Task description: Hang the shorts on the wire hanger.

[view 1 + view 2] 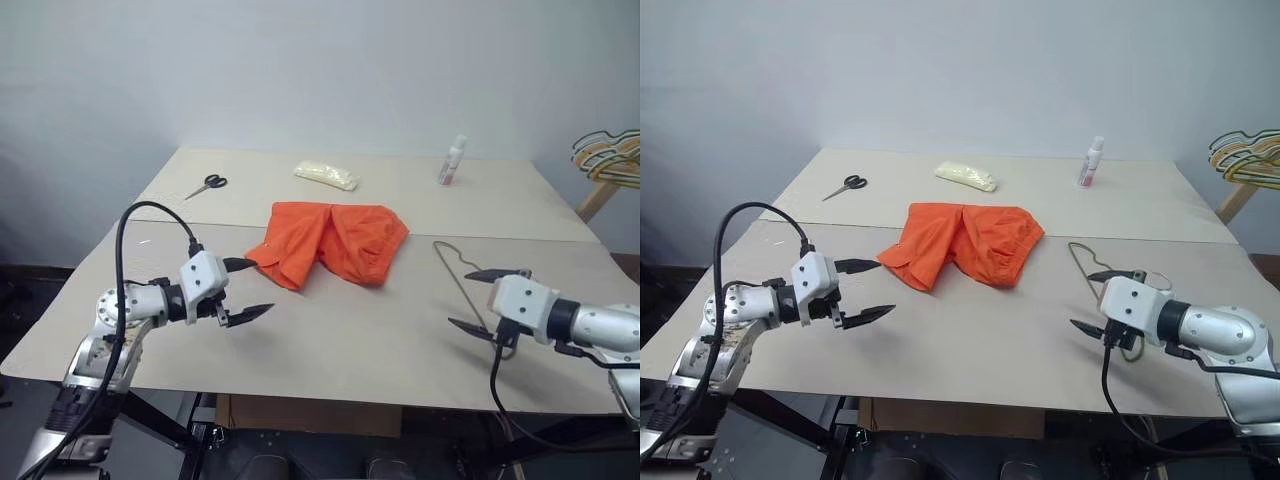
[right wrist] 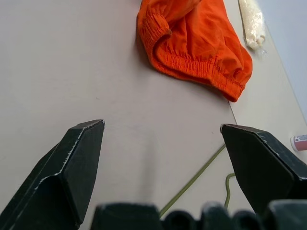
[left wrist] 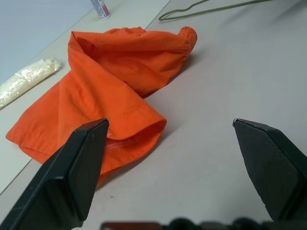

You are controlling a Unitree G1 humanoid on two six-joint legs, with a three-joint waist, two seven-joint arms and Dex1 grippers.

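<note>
The orange shorts [image 1: 328,240] lie crumpled in the middle of the table, waistband toward the right. The thin wire hanger [image 1: 452,268] lies flat to their right, its near part hidden behind my right gripper. My left gripper [image 1: 262,287] hovers open just left of and nearer than the shorts, pointing at a leg hem [image 3: 129,139]. My right gripper [image 1: 458,298] is open above the hanger wire [image 2: 192,182], facing the waistband [image 2: 201,67]. Nothing is between either pair of fingers.
Scissors [image 1: 207,185] lie at the far left of the table, a white packet [image 1: 326,175] at the far middle, and a small bottle [image 1: 452,161] stands at the far right. A bunch of hangers [image 1: 608,155] sits beyond the right edge. The near tabletop [image 1: 350,350] is bare.
</note>
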